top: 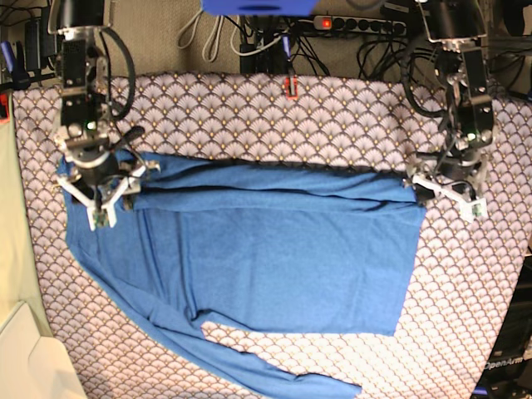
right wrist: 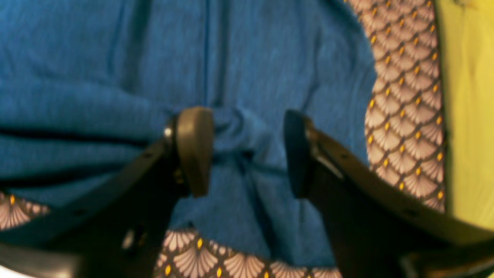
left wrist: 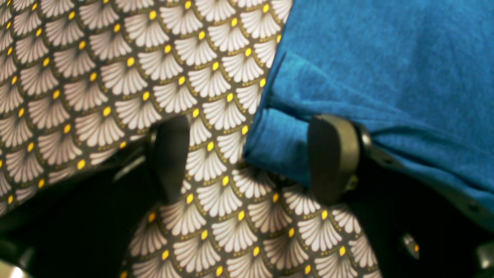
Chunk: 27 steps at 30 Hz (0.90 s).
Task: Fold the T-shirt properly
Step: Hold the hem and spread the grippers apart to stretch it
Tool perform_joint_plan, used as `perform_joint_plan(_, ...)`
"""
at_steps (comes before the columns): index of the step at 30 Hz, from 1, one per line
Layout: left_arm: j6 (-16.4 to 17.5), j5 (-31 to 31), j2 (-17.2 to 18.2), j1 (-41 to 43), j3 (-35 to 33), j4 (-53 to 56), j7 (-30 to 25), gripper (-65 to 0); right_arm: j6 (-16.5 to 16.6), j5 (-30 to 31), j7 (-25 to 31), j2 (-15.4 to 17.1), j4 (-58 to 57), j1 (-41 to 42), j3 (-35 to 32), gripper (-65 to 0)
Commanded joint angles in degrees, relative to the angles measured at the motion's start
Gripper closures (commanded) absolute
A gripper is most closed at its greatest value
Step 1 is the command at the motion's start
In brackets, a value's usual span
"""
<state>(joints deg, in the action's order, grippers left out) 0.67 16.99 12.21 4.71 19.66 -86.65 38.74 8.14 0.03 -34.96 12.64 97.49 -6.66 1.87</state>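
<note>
T-shirt (top: 274, 258): spread across the patterned surface (top: 249, 108) between the two pincers, its far long edge already doubled over into a band; one long sleeve trails toward the near edge of the surface.
Handling: judged light, limp and soft knit; it is expected to sag and crease when lifted and to drag on the cover rather than slide cleanly.
Where to take hold: best pinched at the doubled edge or corners, both layers together, with both ends taken at once so the fold stays straight.
Left pincer (left wrist: 251, 158): jaws apart, nothing clamped; a folded corner of cloth lies between them, against the one finger (left wrist: 334, 158).
Right pincer (right wrist: 249, 152): jaws apart, a bunched ridge of cloth standing loose between them.
Arm pose: both arms reach down from the far side, wrists pointed at the surface, pincers low over the opposite ends of the folded band.
</note>
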Motion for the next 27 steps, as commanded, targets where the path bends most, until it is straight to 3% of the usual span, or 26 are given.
perform_joint_plan(1,0.1,0.1,0.4,-1.0,0.1,0.1,-1.0,-46.6,-0.4,-0.1,1.6,0.4,1.7,0.9,0.4,-32.8)
perform_joint_plan(7,0.1,0.5,0.1,-2.9,-0.6,4.6,-1.1,-46.6,-0.5,-0.1,1.6,0.7,1.6,-0.2,0.9,-34.7)
perform_joint_plan(15,0.1,0.5,0.1,-4.2,-5.6,6.3,-3.7,-44.6,-0.4,-0.1,1.6,0.8,1.5,-2.8,8.3,-34.8)
perform_joint_plan(19,0.1,0.3,0.1,-4.1,-6.3,6.3,-5.0,-25.7,-0.4,-0.1,1.6,0.8,1.5,-5.5,10.5,-34.8)
perform_joint_plan(22,0.1,0.2,0.4,-4.1,-6.0,6.3,-4.9,-3.0,-0.4,-0.1,1.7,0.8,1.5,-7.5,10.6,-34.8)
perform_joint_plan(23,0.0,0.2,0.5,-4.1,-6.0,6.3,-4.9,0.0,-0.4,-0.1,1.7,0.8,1.5,-8.1,10.6,-34.8)
perform_joint_plan(25,0.0,0.1,0.7,-4.1,-5.9,6.3,-4.9,-2.3,-0.4,-0.1,1.7,0.6,1.5,-9.0,10.6,-34.8)
perform_joint_plan(27,0.0,0.1,0.8,-4.1,-5.9,6.3,-4.9,-0.5,-0.3,-0.1,1.7,0.4,1.5,-9.0,10.5,-34.8)
